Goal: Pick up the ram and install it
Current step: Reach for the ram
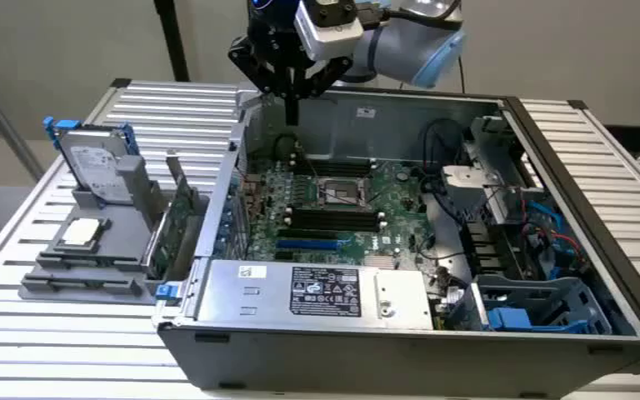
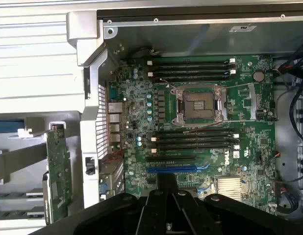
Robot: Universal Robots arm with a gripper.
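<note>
Just outside the open computer case [image 1: 409, 354], on the exterior view's left, the ram [image 1: 191, 227] was seen stood on edge in a gray rack [image 1: 76, 283] on the desk [image 1: 31, 333]; the hand [image 1: 292, 119] was held clenched, nothing gripped, above the case's rear corner, the motherboard [image 1: 342, 212] exposed below.

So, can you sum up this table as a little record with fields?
Arm: black gripper hangs over the open grey metal computer case.
Inside: green motherboard, its long black slots apparently empty.
Beside case: grey plastic rack holding a silver hard drive, a square silver processor chip and a green expansion card.
</note>
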